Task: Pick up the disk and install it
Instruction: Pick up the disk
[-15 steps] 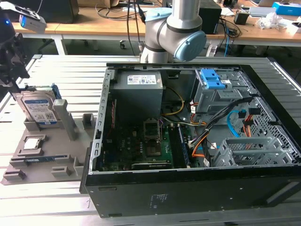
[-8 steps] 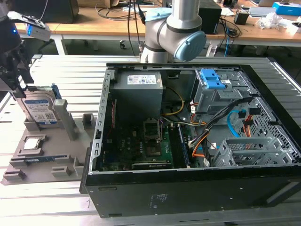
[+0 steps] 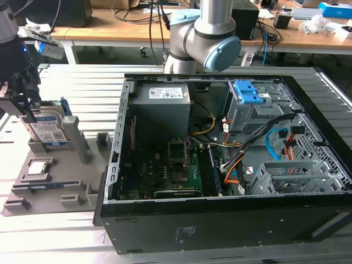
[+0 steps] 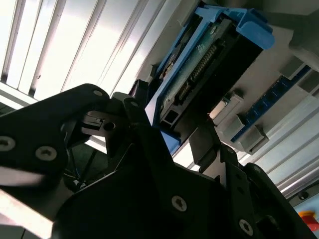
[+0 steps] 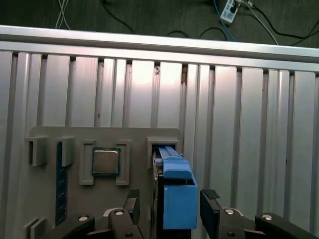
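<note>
Two fingers (image 5: 209, 200) of my gripper (image 5: 171, 203) sit either side of the disk (image 5: 177, 196). There's a sliver of gap on at least one side, so I'd call it spread open and holding nothing yet. The disk stands on edge in a slot of the grey parts tray (image 3: 55, 190), at the exterior view's left, well apart from the open computer case (image 3: 220, 231).

Handling-wise, my guess is it's a stiff metal brick, hefty for its size. The flat faces look smooth, so a light pinch could slip. The connector pins (image 4: 202, 64) and the bare board look like the fragile bits, so I'd squeeze across the flat faces at the end with the blue rail (image 5: 174, 172), away from the pins.

The slot walls hug the bottom edge, so straight up looks like the only clean way out. The processor chip (image 5: 105, 162) sits just beside it on the tray, close to one finger. Over the slatted table (image 5: 239, 124) there's loads of space. The case rim and its cables look like the tight spots.
</note>
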Tool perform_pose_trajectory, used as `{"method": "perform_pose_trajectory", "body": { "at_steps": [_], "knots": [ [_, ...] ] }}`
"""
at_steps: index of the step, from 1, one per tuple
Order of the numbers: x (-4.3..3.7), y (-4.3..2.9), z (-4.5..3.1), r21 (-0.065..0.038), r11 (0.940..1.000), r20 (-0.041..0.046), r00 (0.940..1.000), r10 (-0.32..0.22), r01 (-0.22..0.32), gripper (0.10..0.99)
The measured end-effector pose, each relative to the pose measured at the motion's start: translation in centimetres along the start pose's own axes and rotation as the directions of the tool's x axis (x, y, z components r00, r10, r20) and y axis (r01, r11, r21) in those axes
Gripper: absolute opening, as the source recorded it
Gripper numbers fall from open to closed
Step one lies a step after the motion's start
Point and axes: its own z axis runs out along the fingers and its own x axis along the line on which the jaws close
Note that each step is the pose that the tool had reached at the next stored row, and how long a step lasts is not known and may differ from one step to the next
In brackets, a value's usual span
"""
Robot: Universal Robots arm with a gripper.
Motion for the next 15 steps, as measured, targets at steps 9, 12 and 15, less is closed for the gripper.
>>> {"method": "perform_pose_trajectory", "body": {
  "at_steps": [9,12,15],
  "knots": [
    [0.00,0.00,0.07,0.018,0.9998,-0.0026,1.0000,-0.001,0.001,0.600],
    [0.00,0.00,0.07,0.019,0.9998,-0.0026,1.0000,-0.001,0.001,0.600],
    [0.00,0.00,0.07,0.021,0.9998,-0.0027,1.0000,-0.001,0.001,0.600]
  ]
}}
